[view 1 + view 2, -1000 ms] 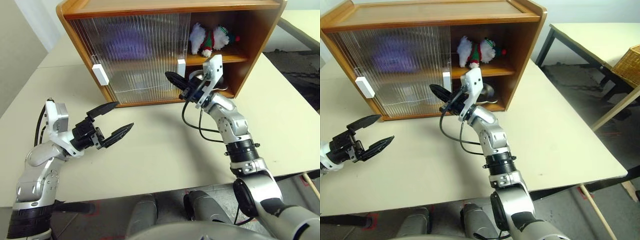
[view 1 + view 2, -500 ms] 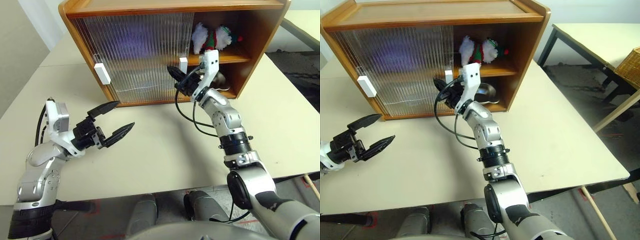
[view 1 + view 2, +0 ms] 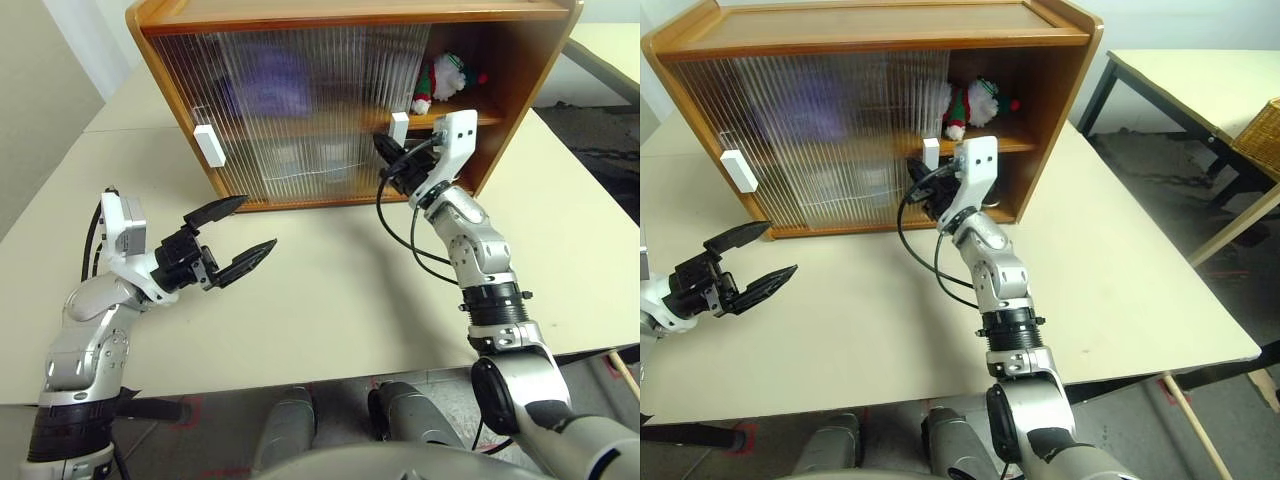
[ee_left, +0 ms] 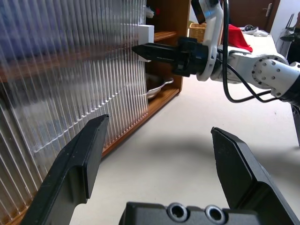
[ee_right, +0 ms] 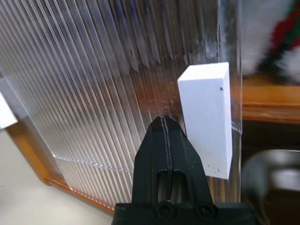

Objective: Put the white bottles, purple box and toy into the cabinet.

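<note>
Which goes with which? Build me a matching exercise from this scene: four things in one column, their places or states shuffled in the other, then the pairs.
Things:
1. left gripper
2. right gripper
3. toy
4. steel bowl

Places or states:
A. on the upper shelf of the cabinet
B. shut, tips beside the white door handle
C. on the lower shelf
D. open, above the table

Pairs: 1-D, 2-B, 3-A, 4-C
</note>
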Tool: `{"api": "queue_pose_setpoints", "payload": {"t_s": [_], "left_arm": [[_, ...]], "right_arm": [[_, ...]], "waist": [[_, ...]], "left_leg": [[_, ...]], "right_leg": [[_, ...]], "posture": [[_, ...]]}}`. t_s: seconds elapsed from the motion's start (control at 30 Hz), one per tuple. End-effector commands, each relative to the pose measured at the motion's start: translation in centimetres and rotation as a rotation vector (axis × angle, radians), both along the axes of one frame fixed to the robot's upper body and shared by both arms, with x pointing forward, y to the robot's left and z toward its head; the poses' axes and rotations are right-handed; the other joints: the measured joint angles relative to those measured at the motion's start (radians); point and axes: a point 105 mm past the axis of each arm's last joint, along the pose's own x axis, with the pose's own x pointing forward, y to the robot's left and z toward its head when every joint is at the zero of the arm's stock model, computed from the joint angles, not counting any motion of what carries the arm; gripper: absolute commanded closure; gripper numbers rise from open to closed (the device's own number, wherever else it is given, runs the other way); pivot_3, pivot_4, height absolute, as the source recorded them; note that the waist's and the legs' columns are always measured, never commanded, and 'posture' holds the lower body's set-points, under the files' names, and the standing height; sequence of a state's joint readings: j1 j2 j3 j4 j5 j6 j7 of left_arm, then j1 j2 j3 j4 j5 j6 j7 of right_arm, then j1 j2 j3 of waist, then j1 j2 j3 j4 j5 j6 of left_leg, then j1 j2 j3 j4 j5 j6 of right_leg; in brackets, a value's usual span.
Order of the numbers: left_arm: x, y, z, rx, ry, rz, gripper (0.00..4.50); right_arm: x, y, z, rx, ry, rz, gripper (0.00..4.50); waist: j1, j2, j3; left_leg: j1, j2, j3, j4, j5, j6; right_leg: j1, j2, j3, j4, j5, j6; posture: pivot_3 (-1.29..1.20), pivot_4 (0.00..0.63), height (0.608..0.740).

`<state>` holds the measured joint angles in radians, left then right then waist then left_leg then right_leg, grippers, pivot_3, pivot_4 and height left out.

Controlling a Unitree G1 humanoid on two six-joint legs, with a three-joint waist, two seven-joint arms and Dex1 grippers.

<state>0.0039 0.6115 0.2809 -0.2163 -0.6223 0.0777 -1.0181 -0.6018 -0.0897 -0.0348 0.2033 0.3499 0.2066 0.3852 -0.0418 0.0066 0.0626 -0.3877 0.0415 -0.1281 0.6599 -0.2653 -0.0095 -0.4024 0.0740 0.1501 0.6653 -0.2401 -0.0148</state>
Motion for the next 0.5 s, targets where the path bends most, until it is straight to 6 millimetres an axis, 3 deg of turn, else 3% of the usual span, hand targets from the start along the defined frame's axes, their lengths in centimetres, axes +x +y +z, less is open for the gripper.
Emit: {"api": "queue_pose_setpoints", "payload": {"t_s": [0.03, 0.5], "left_arm": [[0.1, -0.3, -0.4, 0.002, 0.017, -0.013, 0.00], [0.4, -0.4, -0.3, 0.003, 0.013, -0.021, 0.00]], "right_arm": [[0.4, -3.2, -0.3, -0.005, 0.004, -0.117, 4.48], [0.8, -9.2, -0.7, -0.079, -0.004, -0.274, 4.48]], "waist": [[0.000, 0.000, 0.000], [-0.002, -0.001, 0.000]], "left_leg": [[0.000, 0.000, 0.000, 0.000, 0.000, 0.000], [0.000, -0.001, 0.000, 0.001, 0.001, 0.002]], "right_leg": [[0.000, 0.000, 0.000, 0.000, 0.000, 0.000], [0.001, 0.000, 0.002, 0.000, 0.003, 0.003]], "posture": [[-0.06, 0.068, 0.740], [-0.07, 0.063, 0.740]]}}
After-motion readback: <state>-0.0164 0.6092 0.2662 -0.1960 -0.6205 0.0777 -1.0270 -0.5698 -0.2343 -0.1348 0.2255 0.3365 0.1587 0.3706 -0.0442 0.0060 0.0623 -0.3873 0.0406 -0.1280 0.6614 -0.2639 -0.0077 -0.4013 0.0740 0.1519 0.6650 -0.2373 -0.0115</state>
